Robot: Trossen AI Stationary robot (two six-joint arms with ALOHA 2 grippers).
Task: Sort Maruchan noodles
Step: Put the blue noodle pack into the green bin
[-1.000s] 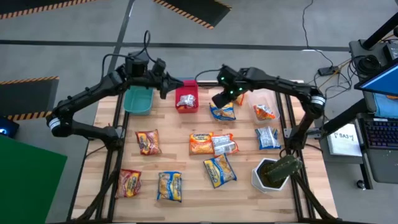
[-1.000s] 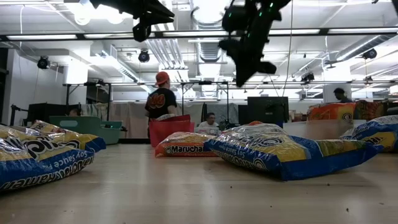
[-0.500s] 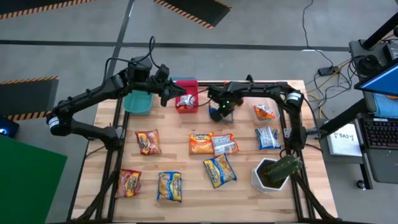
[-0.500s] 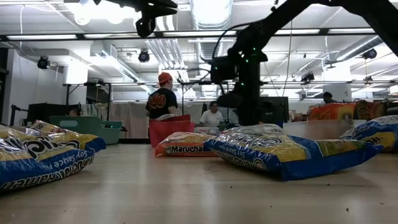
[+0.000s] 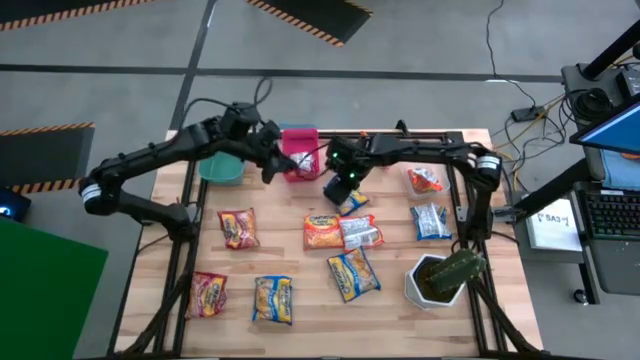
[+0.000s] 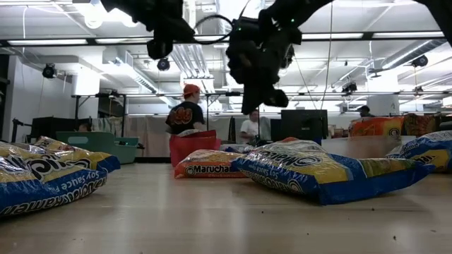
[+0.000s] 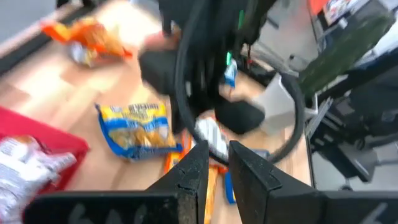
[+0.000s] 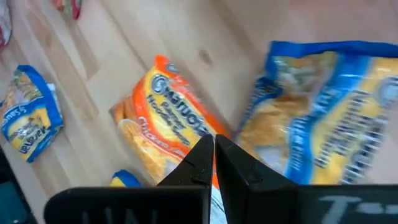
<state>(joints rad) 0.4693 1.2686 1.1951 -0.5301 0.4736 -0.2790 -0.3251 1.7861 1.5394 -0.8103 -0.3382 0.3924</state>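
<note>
My right pincer [image 5: 342,189] is closed tight with nothing between its fingers, hanging above the far middle of the bench [image 5: 300,300], next to the yellow-and-blue packet [image 5: 351,201]. A second ago it was higher and further right; since then it has swung in toward the pink bin [image 5: 299,152], and that packet now lies a little nearer the middle than before. My left pincer [image 5: 272,168] is nearly closed, a thin gap showing between its fingers [image 7: 193,167], and I cannot see anything held in it. It has drifted a little toward the front of the bench, by the pink bin's left edge, close to my right pincer.

The pink bin holds a silver packet [image 5: 301,161]. The other noodle packets lie where they were: the orange packet [image 5: 322,231] and a silver-and-orange one [image 5: 361,232] touching at mid-bench, a yellow-and-blue one [image 5: 353,274] nearer the front, red ones [image 5: 238,228] [image 5: 208,294] on the left, another yellow-and-blue [image 5: 272,299] at the front, an orange one [image 5: 424,180] and a silver-and-blue one [image 5: 431,221] on the right. The white pot [image 5: 428,284] sits at the front right.
</note>
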